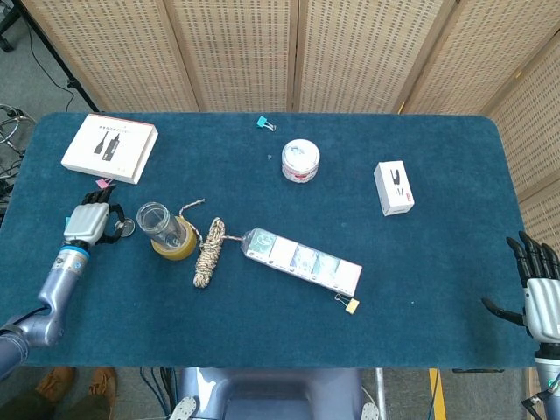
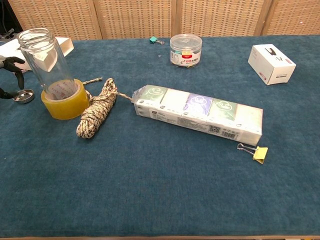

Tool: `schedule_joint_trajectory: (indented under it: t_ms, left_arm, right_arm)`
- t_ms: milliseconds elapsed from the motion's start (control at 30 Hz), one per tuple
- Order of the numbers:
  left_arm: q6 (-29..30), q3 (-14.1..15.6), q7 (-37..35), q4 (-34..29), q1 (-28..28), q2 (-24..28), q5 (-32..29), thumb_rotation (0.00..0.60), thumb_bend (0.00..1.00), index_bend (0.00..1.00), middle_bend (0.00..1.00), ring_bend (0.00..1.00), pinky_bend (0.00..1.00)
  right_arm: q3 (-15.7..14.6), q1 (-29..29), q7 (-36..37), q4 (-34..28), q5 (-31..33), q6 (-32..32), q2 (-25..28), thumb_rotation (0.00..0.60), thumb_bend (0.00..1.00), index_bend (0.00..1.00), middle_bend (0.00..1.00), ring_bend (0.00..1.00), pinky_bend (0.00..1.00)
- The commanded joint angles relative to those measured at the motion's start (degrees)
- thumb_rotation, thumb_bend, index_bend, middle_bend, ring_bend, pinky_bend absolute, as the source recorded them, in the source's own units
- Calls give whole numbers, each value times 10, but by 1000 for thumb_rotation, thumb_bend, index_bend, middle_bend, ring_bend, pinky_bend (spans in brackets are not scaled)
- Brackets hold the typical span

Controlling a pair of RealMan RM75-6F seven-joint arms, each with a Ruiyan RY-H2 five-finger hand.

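Head view: the left hand [image 1: 87,222] curls its fingers around a small metal lid [image 1: 128,228] lying flat on the blue table [image 1: 437,289], just left of the glass jar [image 1: 158,224] that stands upright inside a yellow tape roll [image 1: 178,248]. Whether the fingertips actually pinch the lid cannot be told. A clean pickup likely calls for closing on the rim from both sides, clear of the jar. Round and flat, the lid has no long axis; its face points up. The right hand [image 1: 540,293] hovers off the table's right edge, fingers spread, holding nothing.
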Motion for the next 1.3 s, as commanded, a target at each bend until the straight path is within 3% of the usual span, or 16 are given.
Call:
schedule_joint_trajectory:
  t_ms: [33, 500, 833, 1300]
  left_arm:
    - [-4, 0, 1, 0, -1, -1, -2, 600, 366, 542, 0, 0, 0]
    - [-6, -7, 39, 1, -6, -9, -25, 600, 473, 598, 0, 0, 0]
    - [12, -11, 39, -28, 0, 12, -25, 600, 482, 630, 0, 0, 0]
    - [147, -45, -53, -245, 27, 193, 60, 600, 503, 639, 0, 0, 0]
  right_arm:
    - [0, 0, 0, 0, 0, 0, 0, 600, 0, 0, 0, 0, 0]
    - [0, 0, 6, -1, 0, -1, 2, 600, 0, 0, 0, 0, 0]
    - [-1, 0, 6, -3, 0, -2, 2, 600, 0, 0, 0, 0, 0]
    - [-4, 2, 2, -6, -6, -3, 0, 600, 0, 0, 0, 0, 0]
